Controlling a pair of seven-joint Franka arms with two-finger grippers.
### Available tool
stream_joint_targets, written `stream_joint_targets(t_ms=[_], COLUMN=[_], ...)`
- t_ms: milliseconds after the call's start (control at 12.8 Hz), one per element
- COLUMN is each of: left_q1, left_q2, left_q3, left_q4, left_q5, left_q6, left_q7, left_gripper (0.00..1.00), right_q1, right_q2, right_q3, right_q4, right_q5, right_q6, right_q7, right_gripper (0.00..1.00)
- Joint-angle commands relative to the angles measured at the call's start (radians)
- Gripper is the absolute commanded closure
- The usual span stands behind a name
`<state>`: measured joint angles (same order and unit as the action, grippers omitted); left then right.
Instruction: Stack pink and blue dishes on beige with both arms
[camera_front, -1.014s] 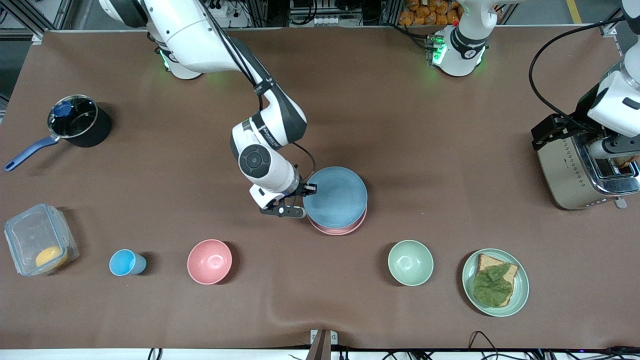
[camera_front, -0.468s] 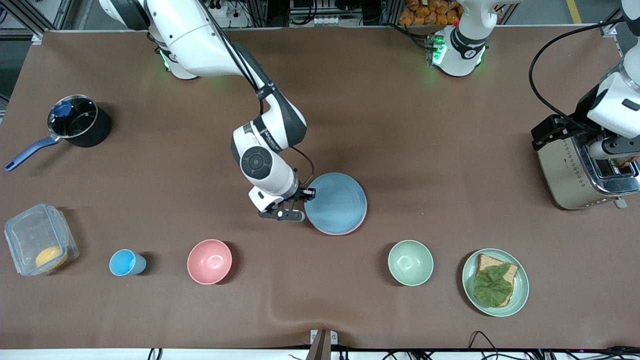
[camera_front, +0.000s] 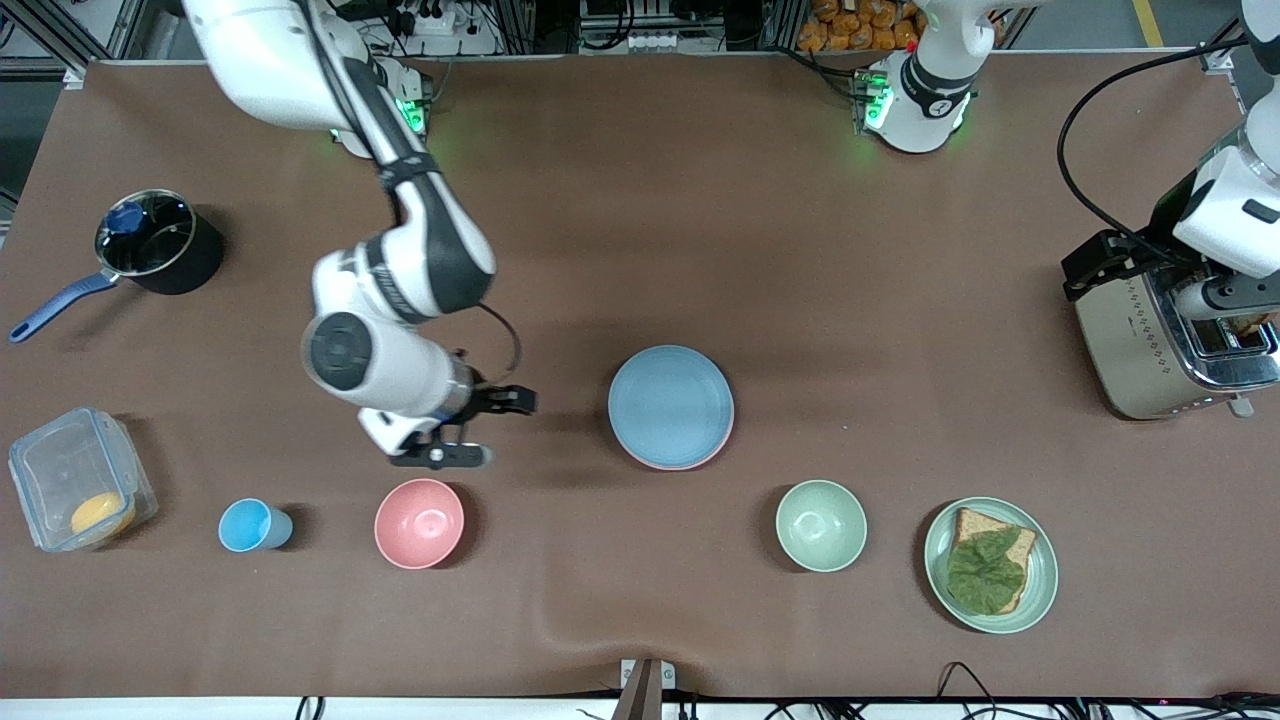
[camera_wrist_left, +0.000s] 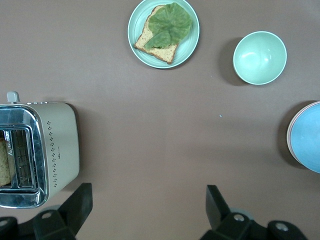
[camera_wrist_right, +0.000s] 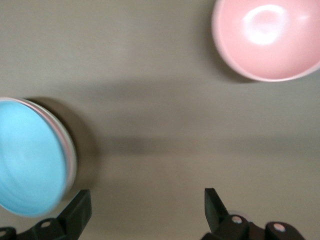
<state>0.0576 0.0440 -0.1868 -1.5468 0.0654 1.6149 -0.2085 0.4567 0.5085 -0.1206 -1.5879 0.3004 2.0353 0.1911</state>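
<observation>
The blue plate (camera_front: 670, 403) is seen at the middle of the table (camera_front: 800, 250), laid on the pink plate (camera_front: 672, 467), of which only a thin crescent of rim is shown at the stack's 6 o'clock. In the right wrist view more than one pale rim is shown under the blue plate, but the beige plate cannot be told apart for certain. The right gripper (camera_front: 488, 430) is held over bare table at the stack's 9 o'clock, clear of it, with the pink bowl (camera_front: 419, 523) just at the gripper's 7 o'clock; its fingers (camera_wrist_right: 75, 210) are spread wide and nothing is held between them. The left gripper (camera_wrist_left: 145, 212) is held at the table's 3 o'clock end, over the cloth beside the toaster (camera_front: 1160, 345), its fingers likewise spread and empty; this arm is kept waiting. A green bowl (camera_front: 821, 525) is set at the stack's 4 o'clock, and a green plate (camera_front: 940, 580) with bread and lettuce lies at that bowl's 4 o'clock.
</observation>
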Motion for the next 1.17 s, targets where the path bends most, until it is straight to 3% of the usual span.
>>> stream_joint_targets(t_ms=[0,234,468,624,780,1092], left_q1=[0.004,0.004,0.004,0.004,0.004,0.004], left_q2=[-0.010,-0.012,-0.012,-0.013,-0.013,-0.013], left_q3=[0.001,0.001,0.001,0.001,0.001,0.001], left_q4=[-0.006,-0.009,-0.012,-0.012,-0.012,-0.009], left_q5=[-0.016,-0.016,-0.016,-0.016,-0.016,-0.016], left_q6=[-0.010,-0.010,-0.010,-0.010,-0.010,-0.010], left_q7=[0.018,0.018,0.018,0.018,0.017,0.018], left_gripper=[0.00,0.00,0.00,0.00,0.00,0.00], right_q1=[-0.080,-0.226,-0.334,-0.334,-0.334,-0.354], right_q2=[-0.180,-0.266,-0.378,-0.439,-0.497,-0.507], right_q3=[0.013,0.010,0.010,0.009,0.013,0.004], right_q4=[-0.283,-0.391,-0.466,-0.445,-0.408,-0.172], right_q5=[-0.018,-0.076,-0.156,-0.168,-0.236,-0.239], right_q6=[0.074,0.066,0.025,-0.065,-0.140,-0.389], right_q7=[-0.186,-0.353,-0.384,-0.307,-0.213,-0.214], right_gripper=[0.00,0.00,0.00,0.00,0.00,0.00])
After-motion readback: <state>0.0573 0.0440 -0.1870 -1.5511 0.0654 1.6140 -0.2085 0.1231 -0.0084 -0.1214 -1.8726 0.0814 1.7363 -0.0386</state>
